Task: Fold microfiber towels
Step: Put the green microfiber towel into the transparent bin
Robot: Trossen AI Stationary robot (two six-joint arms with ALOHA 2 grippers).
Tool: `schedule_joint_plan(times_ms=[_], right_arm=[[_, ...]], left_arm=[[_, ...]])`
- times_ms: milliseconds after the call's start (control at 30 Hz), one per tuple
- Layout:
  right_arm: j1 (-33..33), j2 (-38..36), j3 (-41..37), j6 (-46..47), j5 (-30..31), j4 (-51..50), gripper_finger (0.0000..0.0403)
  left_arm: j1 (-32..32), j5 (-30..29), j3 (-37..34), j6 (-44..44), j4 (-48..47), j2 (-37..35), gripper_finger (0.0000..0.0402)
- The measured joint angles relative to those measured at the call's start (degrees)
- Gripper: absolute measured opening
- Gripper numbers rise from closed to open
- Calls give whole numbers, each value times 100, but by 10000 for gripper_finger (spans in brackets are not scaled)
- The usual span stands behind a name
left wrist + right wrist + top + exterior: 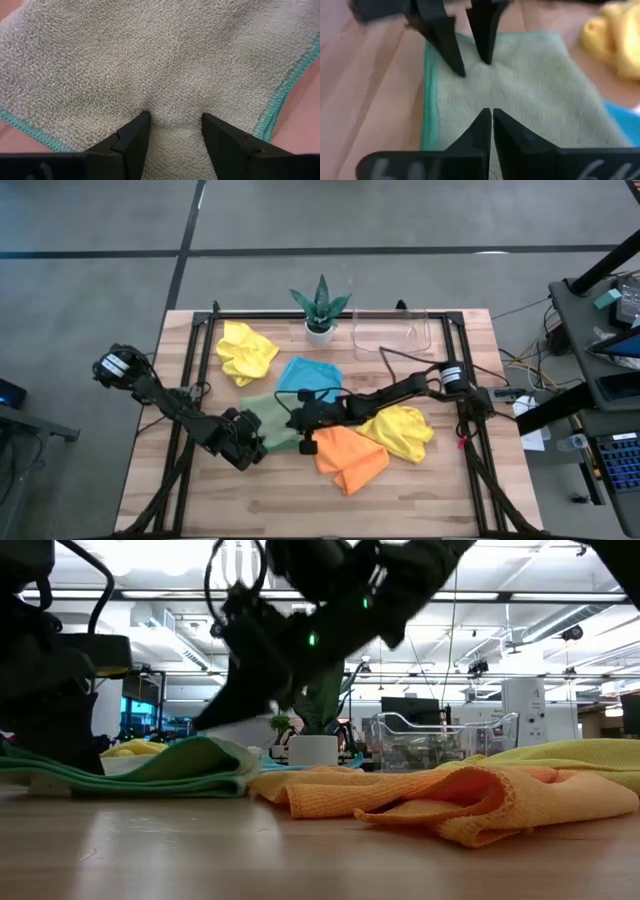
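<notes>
The left gripper is on, and the right gripper above, the sage green towel, which lies left of centre on the table, between the sky blue towel and the orange towel.

Left gripper: jaws apart, tips planted on the nap with a small ridge of cloth bunched between them. I read this as pinning the towel rather than a true pinch.

Right gripper: jaws drawn together, tips touching, a little above the cloth surface. Whether any fabric is caught between them I cannot tell from the right wrist view.

Step in hand, my judgement: the green towel already lies doubled, as the low view shows a rounded fold edge with two layers, so I take this as pressing or setting up a second fold. The other four towels remain unfolded: one yellow towel near the potted plant, another yellow towel on the right, plus blue and orange, all crumpled.

Next move calls for: confirming that the right jaws hold an edge before lifting; otherwise reopening and taking a teal-stitched border while the left keeps the cloth from sliding.

Writing: pale marks on the right gripper body, not legible. No brands readable elsewhere.
</notes>
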Motion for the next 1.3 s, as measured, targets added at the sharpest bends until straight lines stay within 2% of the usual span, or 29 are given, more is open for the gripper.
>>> schedule_joint_plan(times_ms=[200,500,700,867,1133,1300], right_arm=[[-3,166,-182,121,55,-388,9],[1,-17,-193,-75,364,-1152,9],[-1,-330,-201,-28,384,-1401,9],[-28,-584,-201,28,386,-1491,8],[-178,-625,-205,1732,323,-1450,13],[-309,-549,-205,2433,13,-1437,50]], left_arm=[[0,183,-2,-9,-38,-75,171],[0,328,0,-12,-153,-114,171],[-13,624,32,19,-251,-442,171],[-10,527,52,280,-212,-836,171],[-6,435,55,343,-373,-1430,171],[55,355,55,295,-1172,-1598,168]])
